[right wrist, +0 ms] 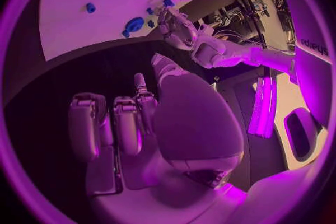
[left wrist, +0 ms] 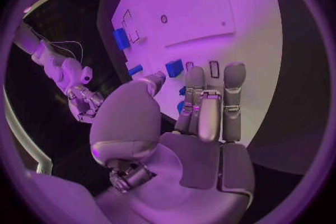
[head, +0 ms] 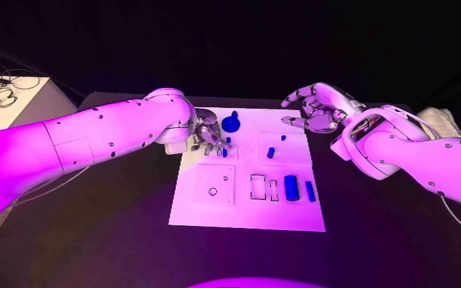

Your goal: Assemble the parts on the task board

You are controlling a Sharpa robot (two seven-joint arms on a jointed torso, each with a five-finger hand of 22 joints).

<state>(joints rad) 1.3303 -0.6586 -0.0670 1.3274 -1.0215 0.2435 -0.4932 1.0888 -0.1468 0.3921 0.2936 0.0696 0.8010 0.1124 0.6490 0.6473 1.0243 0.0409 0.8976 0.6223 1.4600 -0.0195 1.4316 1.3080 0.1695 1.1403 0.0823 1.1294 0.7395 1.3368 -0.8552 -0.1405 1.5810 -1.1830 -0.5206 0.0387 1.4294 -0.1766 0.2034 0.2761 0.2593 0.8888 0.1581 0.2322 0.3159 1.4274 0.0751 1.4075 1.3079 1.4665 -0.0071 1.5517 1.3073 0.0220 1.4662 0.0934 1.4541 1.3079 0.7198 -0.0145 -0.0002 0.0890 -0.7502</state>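
Head view: left hand (head: 206,136) over the task board (head: 247,198) far-left corner, fingers hiding small blue parts (head: 225,151); grip unclear. Right hand (head: 315,109) off the board, curled, empty.
Left wrist view: fingertips (left wrist: 210,102) cover a part.
Right wrist view: fingers (right wrist: 126,123) bent, empty.

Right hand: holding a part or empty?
Empty. The right hand hangs above the task board's far right corner, fingers loosely curled; the right wrist view shows nothing between them.

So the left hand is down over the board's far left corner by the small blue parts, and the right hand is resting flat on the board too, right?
Not quite. The left hand is at the task board by the small blue parts, but the right hand is raised beyond the board's far right corner, holding nothing. The head view shows it.
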